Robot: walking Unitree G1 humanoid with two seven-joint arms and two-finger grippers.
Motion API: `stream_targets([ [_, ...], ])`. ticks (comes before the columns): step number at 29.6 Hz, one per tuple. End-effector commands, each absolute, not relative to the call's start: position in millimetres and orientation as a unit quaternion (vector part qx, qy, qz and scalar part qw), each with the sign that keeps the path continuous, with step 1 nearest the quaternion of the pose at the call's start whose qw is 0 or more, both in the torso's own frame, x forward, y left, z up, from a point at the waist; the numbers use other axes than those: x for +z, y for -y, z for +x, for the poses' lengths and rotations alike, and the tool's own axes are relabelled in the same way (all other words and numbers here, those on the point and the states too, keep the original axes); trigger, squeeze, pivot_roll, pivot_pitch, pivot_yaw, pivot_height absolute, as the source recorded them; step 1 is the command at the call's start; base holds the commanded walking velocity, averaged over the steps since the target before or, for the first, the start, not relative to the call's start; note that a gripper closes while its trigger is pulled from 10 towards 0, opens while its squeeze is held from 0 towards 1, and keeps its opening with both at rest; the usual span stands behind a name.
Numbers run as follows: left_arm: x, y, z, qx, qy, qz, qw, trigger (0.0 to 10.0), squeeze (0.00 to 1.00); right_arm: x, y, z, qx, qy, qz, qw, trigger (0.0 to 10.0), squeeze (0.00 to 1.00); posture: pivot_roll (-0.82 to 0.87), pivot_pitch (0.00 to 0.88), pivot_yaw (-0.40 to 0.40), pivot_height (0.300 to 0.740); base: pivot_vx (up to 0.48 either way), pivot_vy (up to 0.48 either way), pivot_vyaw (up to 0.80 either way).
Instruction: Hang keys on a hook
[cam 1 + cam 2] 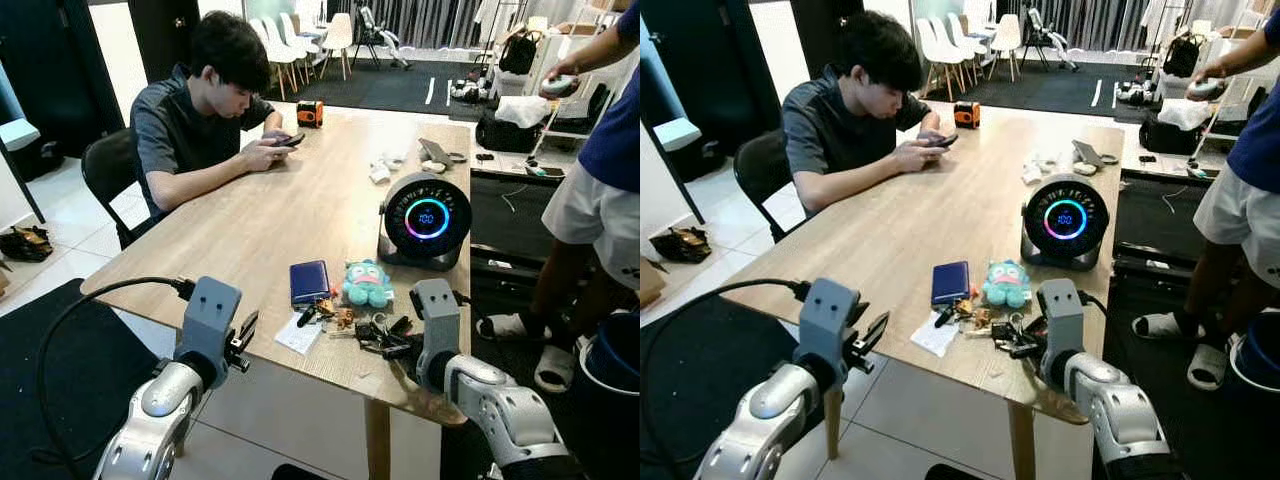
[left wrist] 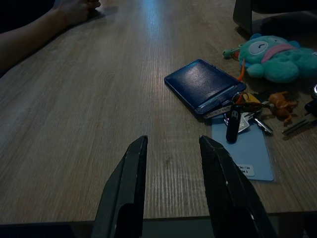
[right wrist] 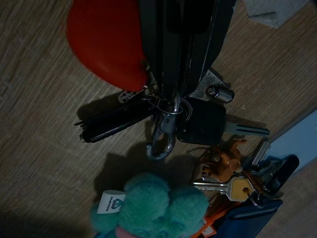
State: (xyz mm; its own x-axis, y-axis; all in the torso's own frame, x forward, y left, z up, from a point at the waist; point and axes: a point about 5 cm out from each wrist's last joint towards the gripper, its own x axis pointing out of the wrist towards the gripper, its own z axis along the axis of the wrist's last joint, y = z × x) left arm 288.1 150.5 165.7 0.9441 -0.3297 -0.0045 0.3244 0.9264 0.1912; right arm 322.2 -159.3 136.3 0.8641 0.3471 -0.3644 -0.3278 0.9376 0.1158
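Note:
A bunch of keys with a black-headed key, a silver carabiner and a red tag lies near the front edge of the wooden table. My right gripper is down on it, its fingers pinched together on the ring. In the left eye view the same gripper sits at the dark bunch. A second set of keys with a small orange figure lies beside a blue wallet. My left gripper hovers open at the table's front edge, holding nothing.
A teal plush toy and a pale card lie close to the keys. Behind them stands a round black device with a lit ring. One person sits at the left with a phone; another stands at the right.

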Motion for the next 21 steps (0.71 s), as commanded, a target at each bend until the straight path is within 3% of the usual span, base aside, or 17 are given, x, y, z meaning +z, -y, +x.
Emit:
stream_targets([
  [1,164,-150,285,-0.168,0.008,0.097,0.981,10.0,0.0,121,162,319,0.164,-0.226,0.032,0.96,2.8,0.0,0.08,0.138,0.027,0.74,0.0,0.0,0.0],
  [2,164,-150,285,-0.168,0.008,0.097,0.981,10.0,0.0,121,162,319,0.164,-0.226,0.032,0.96,2.8,0.0,0.08,0.138,0.027,0.74,0.0,0.0,0.0],
  [3,164,-150,286,-0.167,0.008,0.097,0.981,10.0,0.0,121,162,319,0.163,-0.225,0.034,0.96,4.5,0.0,0.08,0.138,0.027,0.74,0.0,0.0,0.0],
  [4,164,-150,286,-0.167,0.008,0.097,0.981,10.0,0.0,121,162,319,0.163,-0.225,0.034,0.96,4.5,0.0,0.08,0.138,0.027,0.74,0.0,0.0,0.0],
  [5,164,-150,286,-0.167,0.008,0.097,0.981,10.0,0.0,122,162,319,0.162,-0.223,0.035,0.961,6.7,0.0,0.08,0.138,0.027,0.74,0.0,0.0,0.0],
  [6,164,-150,286,-0.167,0.008,0.097,0.981,10.0,0.0,122,162,319,0.162,-0.223,0.035,0.961,6.7,0.0,0.08,0.138,0.027,0.74,0.0,0.0,0.0],
  [7,164,-150,286,-0.168,0.008,0.097,0.981,10.0,0.0,124,162,321,0.16,-0.213,0.034,0.963,10.0,0.0,0.07,0.137,0.027,0.74,0.0,0.0,0.0],
  [11,164,-150,286,-0.168,0.009,0.096,0.981,10.0,0.0,144,158,325,0.167,-0.146,0.031,0.975,10.0,0.0,0.07,0.135,0.024,0.74,0.0,0.0,0.0],
  [15,165,-150,287,-0.166,0.01,0.095,0.982,10.0,0.0,181,153,327,0.174,-0.017,0.003,0.985,10.0,0.0,0.07,0.134,0.023,0.74,0.0,0.0,0.0],
  [21,168,-153,289,-0.153,0.013,0.081,0.985,10.0,0.0,227,141,314,0.189,0.136,-0.044,0.972,10.0,0.0,0.06,0.132,0.025,0.74,0.0,0.0,0.0],
])
